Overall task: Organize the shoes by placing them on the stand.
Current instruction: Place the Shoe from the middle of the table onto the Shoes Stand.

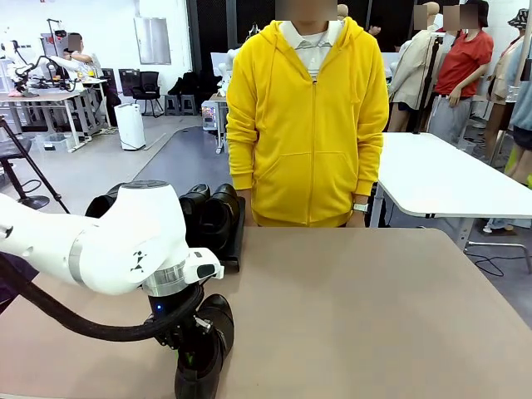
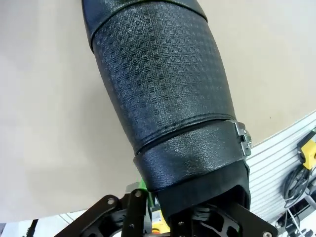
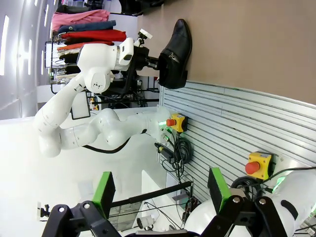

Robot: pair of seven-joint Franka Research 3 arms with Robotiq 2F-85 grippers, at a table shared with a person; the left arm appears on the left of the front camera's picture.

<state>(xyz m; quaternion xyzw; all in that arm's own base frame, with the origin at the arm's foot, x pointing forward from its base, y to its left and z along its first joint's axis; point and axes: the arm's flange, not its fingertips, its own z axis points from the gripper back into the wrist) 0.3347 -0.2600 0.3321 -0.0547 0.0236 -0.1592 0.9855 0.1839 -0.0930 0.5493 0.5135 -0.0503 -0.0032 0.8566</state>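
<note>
A black shoe point(image 1: 218, 324) with a textured upper and a small metal buckle lies on the tan table near its front left edge. My left gripper point(image 1: 189, 353) reaches down onto it. In the left wrist view the shoe point(image 2: 163, 84) stretches away from the gripper point(image 2: 190, 215), whose fingers are shut on its heel end, with a green pad point(image 2: 143, 186) against its side. Two more shoes point(image 1: 212, 212) rest on the black stand point(image 1: 236, 243) at the far left. My right gripper point(image 3: 162, 192) is open, off the table, looking at the held shoe point(image 3: 177, 49) from afar.
A person in a yellow hoodie point(image 1: 307, 125) stands at the far edge, hands down. The bare tan table point(image 1: 374, 307) spreads to the right of the shoe. Another dark shape point(image 1: 101, 204) sits behind my left arm. A slatted metal panel with red stop buttons point(image 3: 259, 165) lies below the table edge.
</note>
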